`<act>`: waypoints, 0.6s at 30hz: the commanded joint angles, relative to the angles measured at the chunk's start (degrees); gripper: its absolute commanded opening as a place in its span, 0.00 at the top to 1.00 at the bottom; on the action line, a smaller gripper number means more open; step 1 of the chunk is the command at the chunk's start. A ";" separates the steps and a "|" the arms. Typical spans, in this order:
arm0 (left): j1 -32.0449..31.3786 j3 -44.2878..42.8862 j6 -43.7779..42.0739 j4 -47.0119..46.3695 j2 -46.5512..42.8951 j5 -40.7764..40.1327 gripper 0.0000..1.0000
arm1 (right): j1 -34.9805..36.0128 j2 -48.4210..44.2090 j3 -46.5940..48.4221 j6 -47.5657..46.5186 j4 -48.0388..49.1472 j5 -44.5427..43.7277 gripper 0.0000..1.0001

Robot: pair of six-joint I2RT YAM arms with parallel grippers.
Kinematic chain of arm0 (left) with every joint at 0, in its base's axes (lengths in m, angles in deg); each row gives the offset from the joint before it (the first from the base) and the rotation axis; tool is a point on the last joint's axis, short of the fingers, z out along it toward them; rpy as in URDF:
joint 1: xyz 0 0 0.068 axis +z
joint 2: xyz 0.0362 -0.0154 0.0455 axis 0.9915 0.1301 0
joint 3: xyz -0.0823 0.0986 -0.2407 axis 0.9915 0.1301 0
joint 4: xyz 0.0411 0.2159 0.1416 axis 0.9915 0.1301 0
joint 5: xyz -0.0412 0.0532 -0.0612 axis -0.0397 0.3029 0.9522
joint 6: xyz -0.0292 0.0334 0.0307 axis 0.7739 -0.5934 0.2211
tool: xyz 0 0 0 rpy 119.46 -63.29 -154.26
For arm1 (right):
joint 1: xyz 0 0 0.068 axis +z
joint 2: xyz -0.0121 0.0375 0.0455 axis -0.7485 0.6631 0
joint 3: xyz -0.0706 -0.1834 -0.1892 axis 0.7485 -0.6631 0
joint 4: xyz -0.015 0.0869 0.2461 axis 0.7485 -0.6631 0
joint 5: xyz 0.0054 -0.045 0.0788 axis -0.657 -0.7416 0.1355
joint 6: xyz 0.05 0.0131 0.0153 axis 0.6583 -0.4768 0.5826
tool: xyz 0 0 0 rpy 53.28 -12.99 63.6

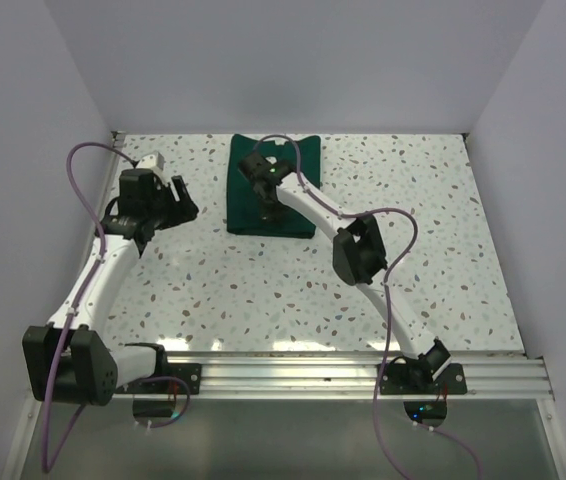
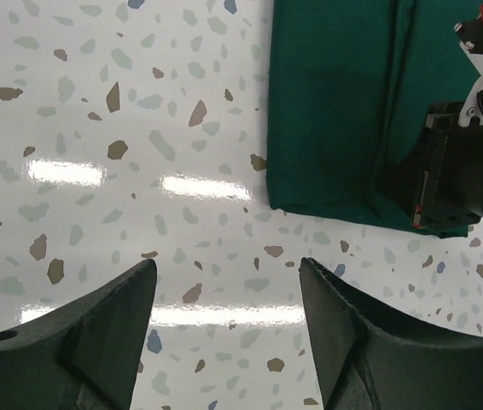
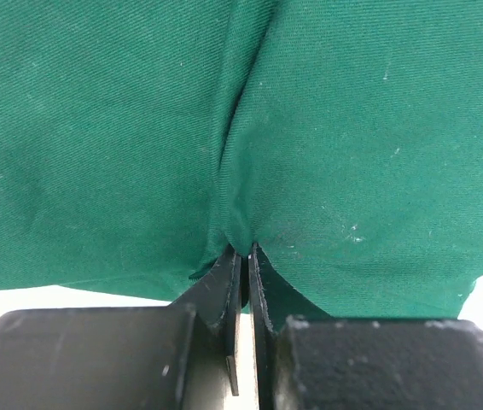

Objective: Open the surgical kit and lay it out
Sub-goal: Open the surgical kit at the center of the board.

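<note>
Speckled table (image 1: pixel 263 290), one green wrap (image 1: pixel 245 200), right tool (image 3: pixel 246 252) pinching it; left tool (image 2: pixel 229 265) spread

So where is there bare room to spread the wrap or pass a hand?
The table is bare right of the green wrap up to the wall, and in front of it down to the rail. Crowded: the wrap itself, where the right gripper pinches a fold, and the strip to its left, where the open left gripper hovers.
</note>
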 commanded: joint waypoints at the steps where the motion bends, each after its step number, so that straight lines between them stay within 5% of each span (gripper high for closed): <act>1: -0.03 -0.72 -0.63 -2.26 0.82 0.39 0.28 | 0.21 -2.75 -0.45 -0.69 -3.24 -1.22 0.99; 8: -0.03 -3.09 -1.25 -2.43 2.05 0.21 0.28 | -3.82 -17.33 -7.82 0.89 -0.52 -4.03 1.00; 18: -2.31 -7.32 -1.51 -5.85 8.98 1.61 0.28 | -16.57 -33.77 -35.65 1.95 -0.17 -12.91 1.00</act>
